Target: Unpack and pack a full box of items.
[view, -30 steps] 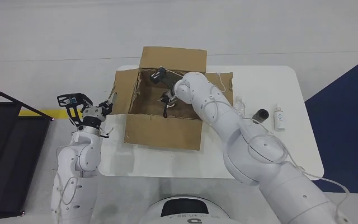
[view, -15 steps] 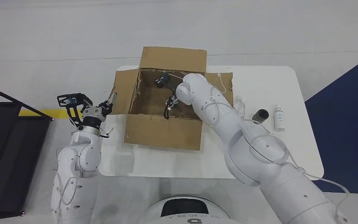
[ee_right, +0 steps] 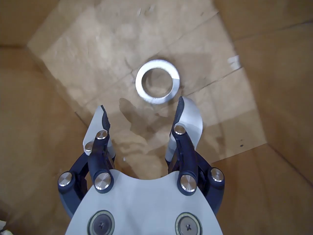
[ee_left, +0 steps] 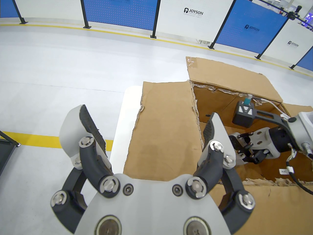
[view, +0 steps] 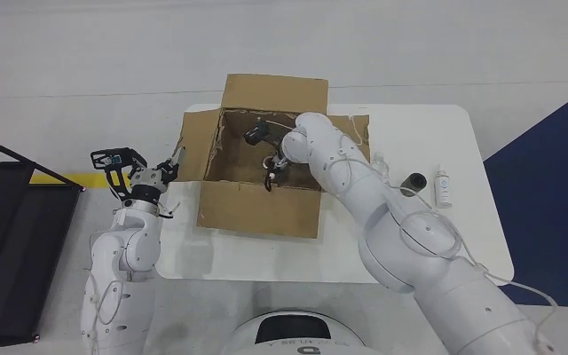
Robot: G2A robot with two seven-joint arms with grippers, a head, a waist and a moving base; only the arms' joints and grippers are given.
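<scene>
In the box (view: 257, 209) lies a blurred ring (ee_right: 175, 80), perhaps tape.

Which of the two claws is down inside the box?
The right gripper, open above a metal ring in the cardboard box; the left gripper hangs outside.

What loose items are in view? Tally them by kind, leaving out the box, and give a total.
Metal ring: 1
Bottles: 2, a white bottle and a clear bottle
Dark cylinder: 1
Total: 4
</scene>
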